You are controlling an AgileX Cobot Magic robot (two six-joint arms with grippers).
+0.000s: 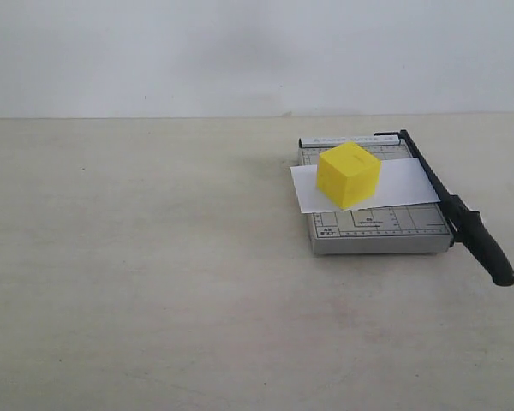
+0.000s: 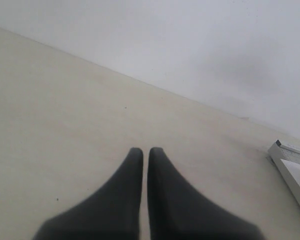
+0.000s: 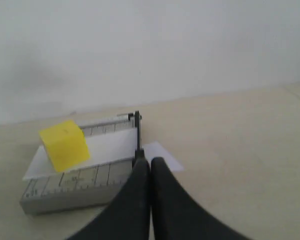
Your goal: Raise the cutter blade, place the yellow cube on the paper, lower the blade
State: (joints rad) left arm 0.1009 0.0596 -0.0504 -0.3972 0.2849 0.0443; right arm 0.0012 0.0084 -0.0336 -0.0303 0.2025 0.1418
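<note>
The yellow cube [image 1: 349, 175] [image 3: 65, 145] rests on the white paper [image 1: 403, 183] [image 3: 110, 147], which lies across the grey gridded cutter base [image 1: 377, 229] [image 3: 75, 187]. The black cutter blade [image 1: 450, 205] [image 3: 137, 137] lies lowered along the base's right edge, its thick handle [image 1: 488, 250] sticking out toward the front. Neither arm shows in the exterior view. My right gripper [image 3: 150, 162] is shut and empty, hovering short of the blade's handle end. My left gripper [image 2: 146, 151] is shut and empty over bare table, far from the cutter base [image 2: 292, 170].
A pale beige table [image 1: 137, 282] carries everything, and a white wall [image 1: 240, 51] stands behind it. The cutter sits in the right half of the table.
</note>
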